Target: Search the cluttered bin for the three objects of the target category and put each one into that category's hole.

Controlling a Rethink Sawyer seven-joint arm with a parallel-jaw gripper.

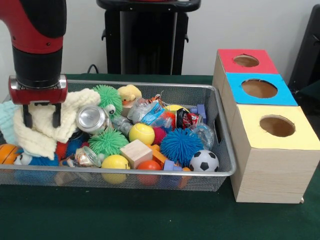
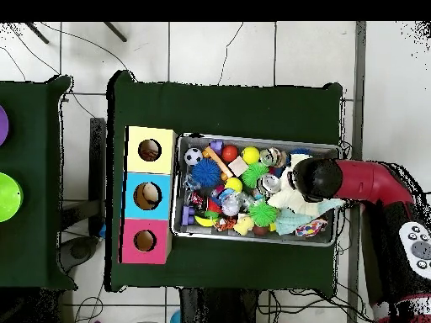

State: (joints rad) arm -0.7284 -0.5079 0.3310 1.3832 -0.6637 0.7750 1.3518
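Observation:
The wire mesh bin (image 1: pixel 222 150) is full of toys; it also shows in the overhead view (image 2: pixel 259 140). My gripper (image 1: pixel 42 122) hangs open at the bin's left end, its fingers (image 1: pixel 27 116) low over a large cream cloth (image 1: pixel 75 102). In the overhead view the arm's head (image 2: pixel 310 178) hides the gripper. One white knotted piece with coloured patches (image 2: pixel 311 227) lies in the bin's corner nearest the robot; the arm hides it in the front view. I cannot make out the other two. The wooden box has red (image 1: pixel 246 61), blue (image 1: pixel 259 88) and yellow (image 1: pixel 276 126) holes.
The bin holds green spiky balls (image 1: pixel 107 142), a blue spiky ball (image 1: pixel 181 146), a small football (image 1: pixel 204 161), a wooden cube (image 1: pixel 136 151), yellow balls (image 1: pixel 142 133), a metal can (image 1: pixel 91 119) and a mint cloth (image 1: pixel 6 120). The box stands against the bin's right side.

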